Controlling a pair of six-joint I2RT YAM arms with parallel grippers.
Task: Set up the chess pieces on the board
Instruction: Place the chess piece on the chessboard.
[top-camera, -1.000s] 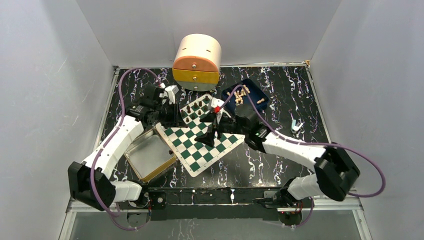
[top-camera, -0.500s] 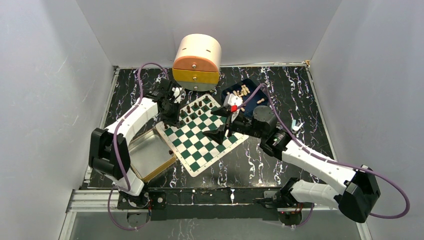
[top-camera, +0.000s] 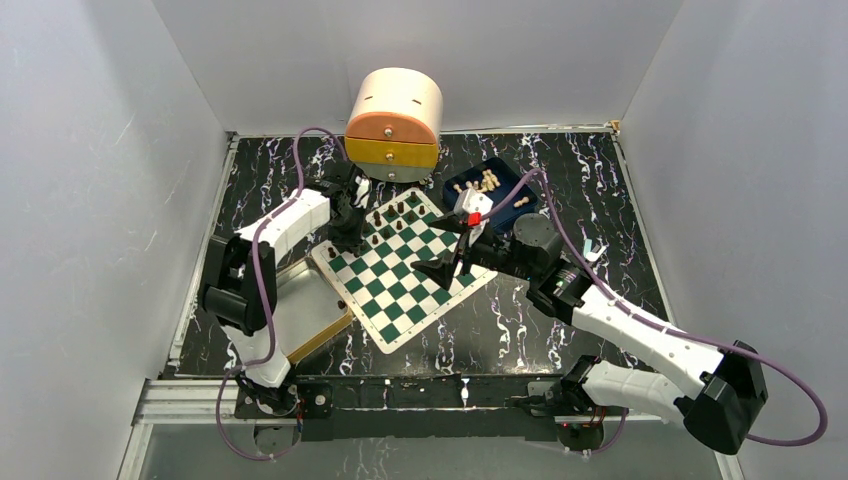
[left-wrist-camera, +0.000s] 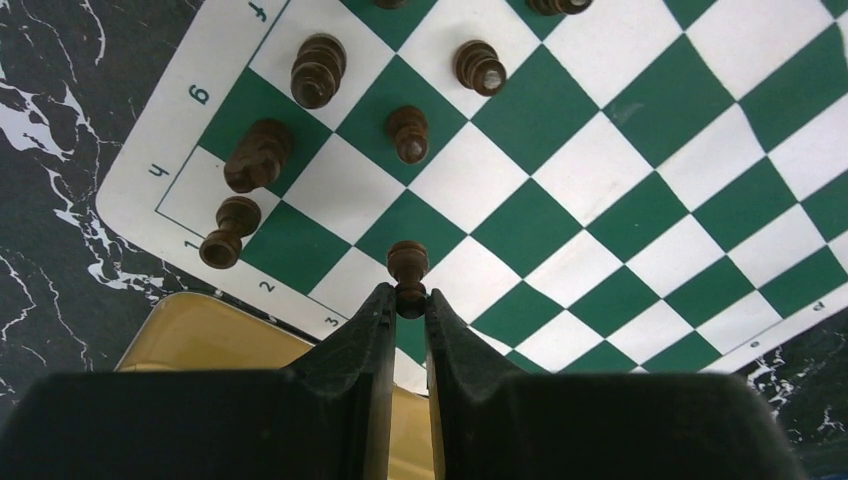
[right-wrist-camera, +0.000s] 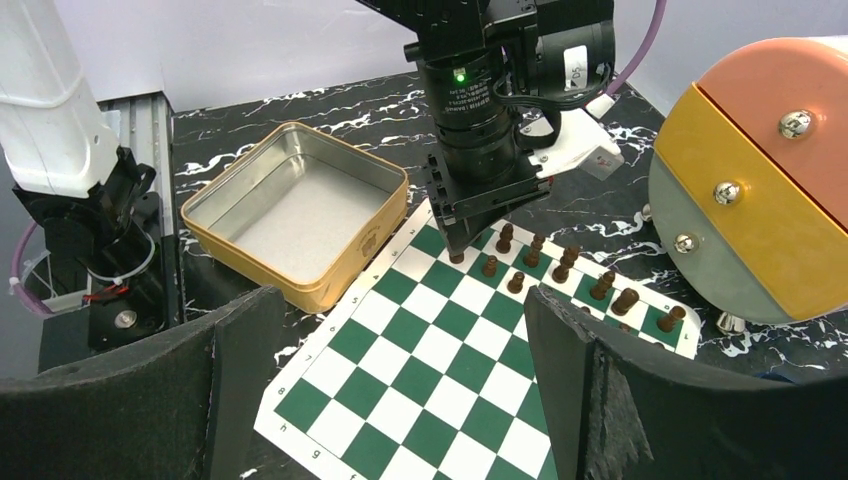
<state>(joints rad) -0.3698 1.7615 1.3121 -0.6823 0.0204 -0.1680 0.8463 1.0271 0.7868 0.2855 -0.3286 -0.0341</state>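
Wooden chess pieces (left-wrist-camera: 407, 133), smooth board (left-wrist-camera: 600, 170)

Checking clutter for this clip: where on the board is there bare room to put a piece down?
The board is bare from the dark pieces to its near corner, though the open right gripper hangs over part of it. Crowded: the far-left edge, where the left gripper holds a pawn by the tray.

On the white border of the board (left-wrist-camera: 125, 195), 1, 2 and 3 are read at the lower left of the left wrist view, f at the top.
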